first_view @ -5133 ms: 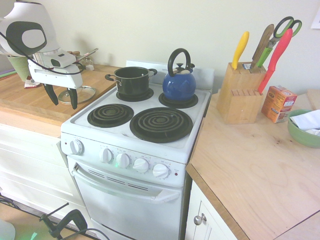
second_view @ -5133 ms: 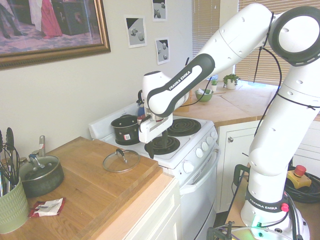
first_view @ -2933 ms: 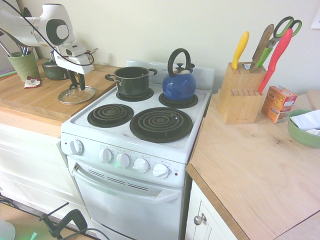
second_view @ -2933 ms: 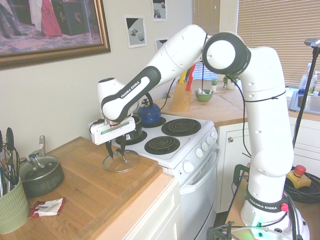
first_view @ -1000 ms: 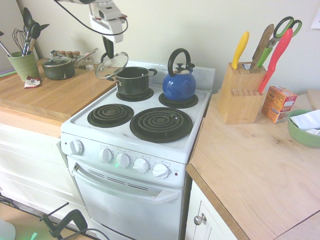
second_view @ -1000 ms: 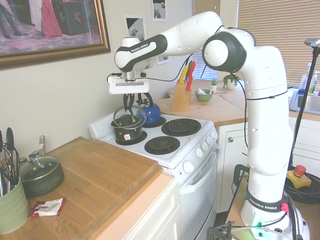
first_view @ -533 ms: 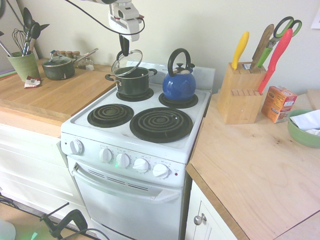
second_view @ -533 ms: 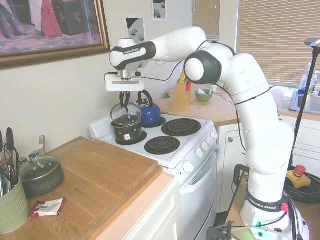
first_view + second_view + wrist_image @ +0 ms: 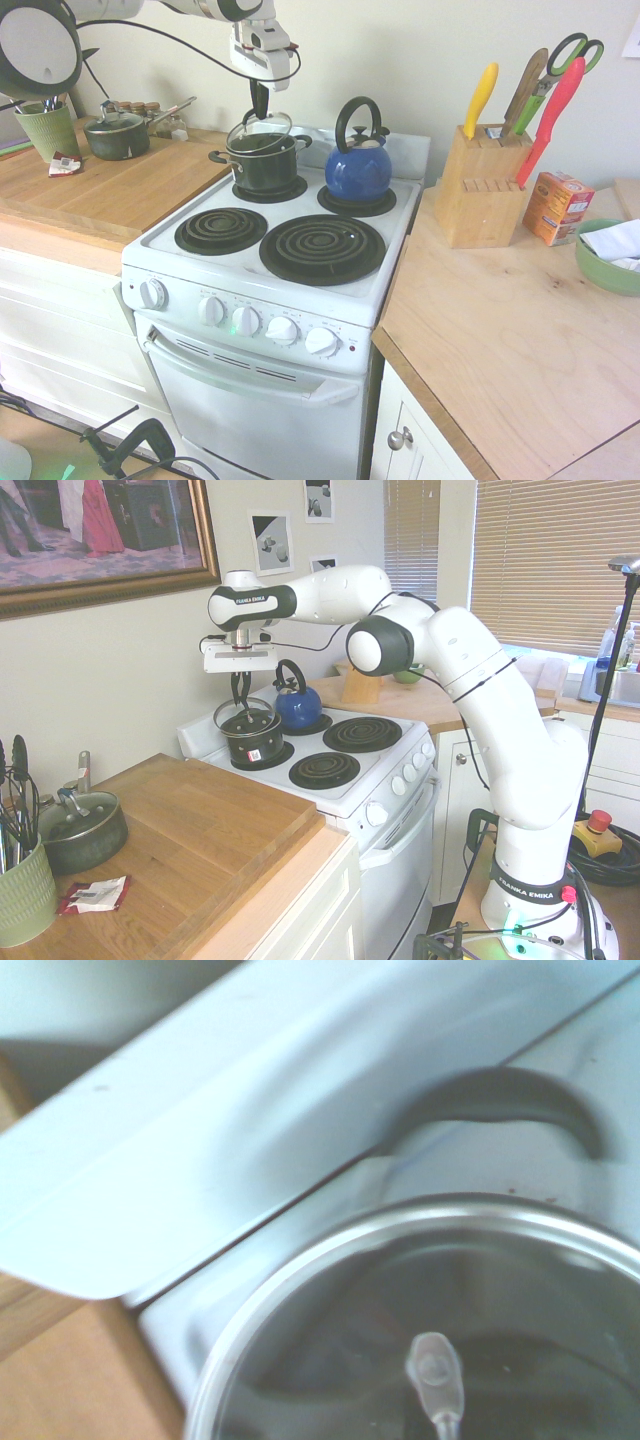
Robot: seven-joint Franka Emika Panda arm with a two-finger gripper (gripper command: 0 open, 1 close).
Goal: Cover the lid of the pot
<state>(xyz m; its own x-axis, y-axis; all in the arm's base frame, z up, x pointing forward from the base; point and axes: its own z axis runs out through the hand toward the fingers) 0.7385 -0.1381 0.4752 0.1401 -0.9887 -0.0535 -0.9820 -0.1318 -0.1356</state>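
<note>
While your tool point(image 9: 259, 104) was clenched on the lid point(image 9: 258, 130), which hung tilted just above the pot point(image 9: 263, 163) at the stove's point(image 9: 392, 245) rear left corner, releasing early risked it landing skewed, sliding toward the kettle point(image 9: 358, 167).

White stove point(image 9: 230, 270), pot point(image 9: 262, 163) and blue kettle point(image 9: 357, 170) on back burners

Clear glass lid point(image 9: 258, 128) with a shiny metal rim, over a glossy near-black pot point(image 9: 262, 164) with a steel edge. Blue kettle point(image 9: 358, 170) gleams, enamel-like. Stove point(image 9: 262, 350) is smooth white, its coils matt black. Counter point(image 9: 105, 190) shows warm wood grain.
</note>
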